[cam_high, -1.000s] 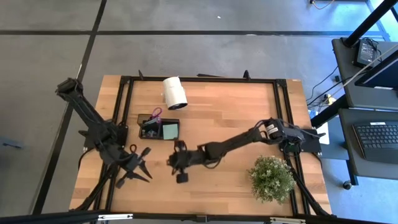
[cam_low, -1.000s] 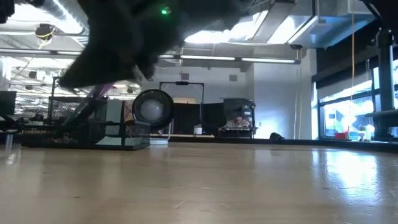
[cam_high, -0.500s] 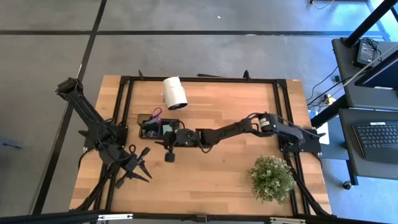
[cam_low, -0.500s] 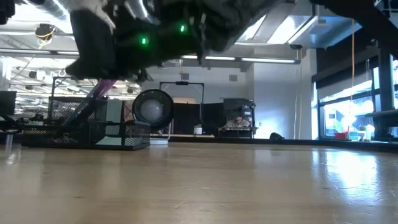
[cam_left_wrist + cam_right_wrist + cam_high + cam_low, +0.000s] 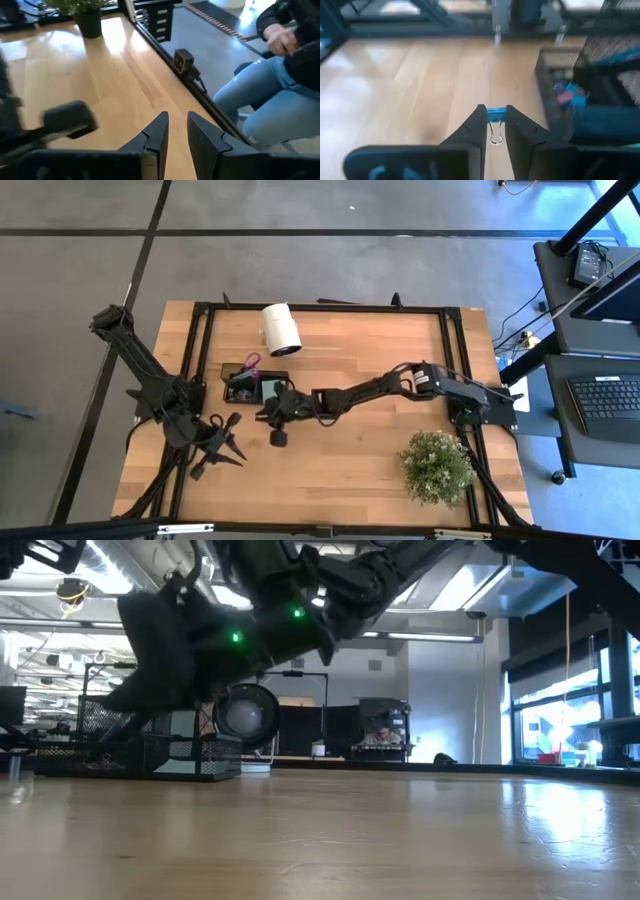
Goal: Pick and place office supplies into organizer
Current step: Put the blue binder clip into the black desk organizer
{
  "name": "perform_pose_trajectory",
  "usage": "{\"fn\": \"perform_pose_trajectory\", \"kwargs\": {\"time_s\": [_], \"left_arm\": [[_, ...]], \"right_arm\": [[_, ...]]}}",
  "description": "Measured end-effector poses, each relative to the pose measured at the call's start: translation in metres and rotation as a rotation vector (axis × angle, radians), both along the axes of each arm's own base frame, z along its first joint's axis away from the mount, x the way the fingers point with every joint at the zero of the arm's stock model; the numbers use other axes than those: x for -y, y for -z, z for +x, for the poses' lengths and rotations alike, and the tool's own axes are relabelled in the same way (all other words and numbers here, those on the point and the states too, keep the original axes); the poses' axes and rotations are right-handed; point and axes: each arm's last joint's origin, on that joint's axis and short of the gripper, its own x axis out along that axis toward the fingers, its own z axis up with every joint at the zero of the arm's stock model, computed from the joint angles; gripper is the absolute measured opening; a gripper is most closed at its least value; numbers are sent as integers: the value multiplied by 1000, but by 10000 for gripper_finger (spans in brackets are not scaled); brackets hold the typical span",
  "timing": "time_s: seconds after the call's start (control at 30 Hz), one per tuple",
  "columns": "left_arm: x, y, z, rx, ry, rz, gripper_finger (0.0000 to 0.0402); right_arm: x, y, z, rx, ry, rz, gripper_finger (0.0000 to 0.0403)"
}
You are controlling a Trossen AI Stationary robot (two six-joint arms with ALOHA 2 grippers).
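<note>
On the table's left side in the high view, the left arm folds down from the far-left corner, and its left gripper (image 5: 222,442) hangs high over bare wood near the front edge. In its own wrist view the two dark fingers (image 5: 156,134) stand slightly apart with nothing between them; beyond the table edge a seated person in blue jeans (image 5: 260,95) shows.

Just to the right and farther back sits the black mesh organizer (image 5: 232,370), with purple scissor handles (image 5: 250,361) sticking up at its far side and a light green sticky-note pad (image 5: 272,388) in its right compartment. A white cylinder roll (image 5: 281,329) lies behind it, apart from the tray.

The right arm stretches long and low across the table from its base at the right edge, its elbow raised near the middle. The right gripper (image 5: 275,412) hovers just beside the organizer's front right corner. In the right wrist view its fingers are clamped on a blue binder clip (image 5: 495,116), whose wire loops hang down between the tips, above bare wood with the mesh wall (image 5: 560,60) close by.

A bushy potted plant (image 5: 437,466) stands at the front right, well apart from everything else.
</note>
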Motion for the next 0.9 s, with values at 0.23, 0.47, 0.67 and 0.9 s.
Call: {"fn": "perform_pose_trajectory", "kwargs": {"time_s": [0.23, 0.47, 0.67, 0.9], "left_arm": [[-1, 0, 0, 4, -18, 4, 65], [-1, 0, 0, 3, -19, 4, 65], [-1, 0, 0, -2, -23, -2, 65], [-1, 0, 0, -2, -23, -2, 65]], "right_arm": [[-9, 16, -2, -64, -5, 17, 53], [-9, 28, -1, -81, -1, 29, 53], [-10, 29, -1, -75, -10, 13, 62], [-10, 29, -1, -73, -13, 15, 105]]}}
